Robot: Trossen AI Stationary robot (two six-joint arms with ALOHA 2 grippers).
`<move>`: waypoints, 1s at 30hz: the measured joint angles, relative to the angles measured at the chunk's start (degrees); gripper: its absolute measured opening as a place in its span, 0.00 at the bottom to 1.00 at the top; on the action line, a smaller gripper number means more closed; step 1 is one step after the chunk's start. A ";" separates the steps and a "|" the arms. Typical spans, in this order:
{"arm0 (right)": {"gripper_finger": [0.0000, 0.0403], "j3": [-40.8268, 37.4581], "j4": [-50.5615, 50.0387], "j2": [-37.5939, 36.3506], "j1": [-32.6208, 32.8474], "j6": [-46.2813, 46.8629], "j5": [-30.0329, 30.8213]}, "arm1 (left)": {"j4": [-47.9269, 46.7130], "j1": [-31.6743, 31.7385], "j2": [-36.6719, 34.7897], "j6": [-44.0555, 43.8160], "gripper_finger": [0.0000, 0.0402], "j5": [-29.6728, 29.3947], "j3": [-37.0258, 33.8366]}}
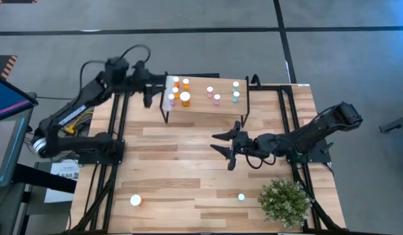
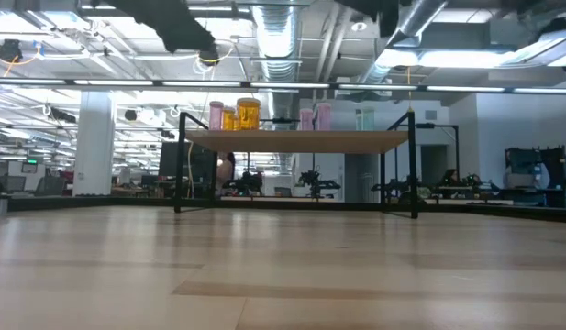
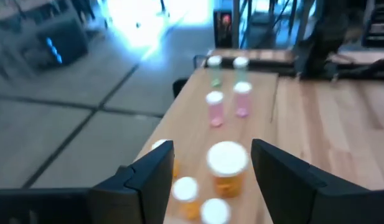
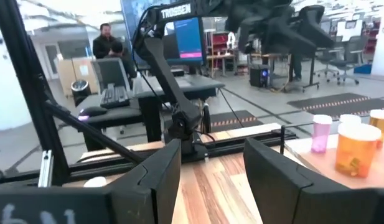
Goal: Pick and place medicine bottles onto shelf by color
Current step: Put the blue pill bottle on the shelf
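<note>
The shelf [image 1: 204, 108] stands at the table's far middle. On its top, orange bottles [image 1: 185, 99] cluster at the left end, pink bottles [image 1: 213, 95] stand in the middle and teal bottles [image 1: 236, 91] at the right. An orange bottle [image 1: 135, 200] and a teal bottle [image 1: 241, 196] stand on the table near its front edge. My left gripper [image 1: 157, 88] hovers open above the shelf's left end; its wrist view looks down past the open fingers at a large orange bottle [image 3: 227, 168], apart from them. My right gripper [image 1: 217, 143] is open over the table's middle, pointing left, with nothing in it.
A green potted plant [image 1: 285, 199] stands at the table's near right corner. A monitor [image 1: 5, 104] stands off the table's left side. Two people [image 4: 107, 43] are in the room beyond the table. Bare tabletop [image 1: 181, 176] lies between the shelf and the front edge.
</note>
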 joint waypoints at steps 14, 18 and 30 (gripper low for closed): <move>0.49 19.88 -46.32 -1.18 1.89 3.81 -5.48 | 20.64 -16.51 -18.50 -10.21 0.45 -5.57 -21.06; 0.49 23.52 -55.43 -1.18 4.28 7.23 -6.23 | 25.24 -20.23 -18.53 -9.66 0.45 -8.15 -23.92; 0.49 26.46 -71.43 -1.20 9.36 17.24 -6.51 | 27.81 -24.40 -14.64 -8.83 0.45 -10.46 -24.03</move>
